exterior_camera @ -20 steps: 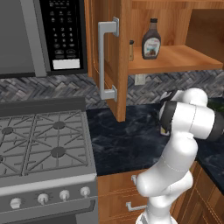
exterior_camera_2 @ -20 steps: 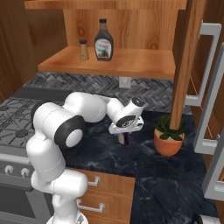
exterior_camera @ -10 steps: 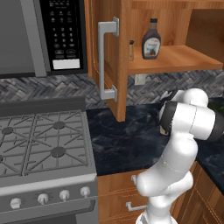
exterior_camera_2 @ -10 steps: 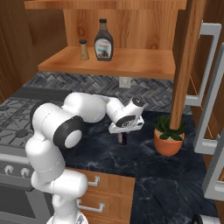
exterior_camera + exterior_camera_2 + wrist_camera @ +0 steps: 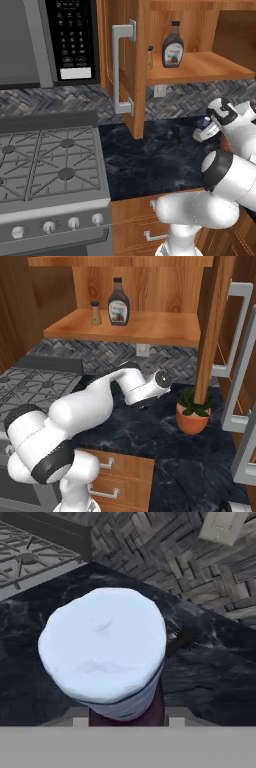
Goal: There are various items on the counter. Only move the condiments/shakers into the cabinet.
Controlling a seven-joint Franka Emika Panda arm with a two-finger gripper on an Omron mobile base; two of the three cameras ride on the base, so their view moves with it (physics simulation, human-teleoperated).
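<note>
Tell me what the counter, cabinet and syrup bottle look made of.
Counter: polished stone, likely marble; black with white veins.
Cabinet: wood, warm brown with visible grain, smooth finish.
Syrup bottle: probably plastic or glass; brown glossy body, white label, black cap.

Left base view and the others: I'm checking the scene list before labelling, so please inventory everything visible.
syrup bottle: one, brown, cabinet shelf
shaker: one, tan, shelf, left of syrup
dark-blue bottle: one, pale cap, in gripper over counter
plant: one, green, orange pot, counter
tiny object: one, dark, counter
counter: one, black marbled
cabinet: one, brown, door open
stove: one, grey
microwave: one, black
arm: one, white
gripper: one, closed on bottle
</note>
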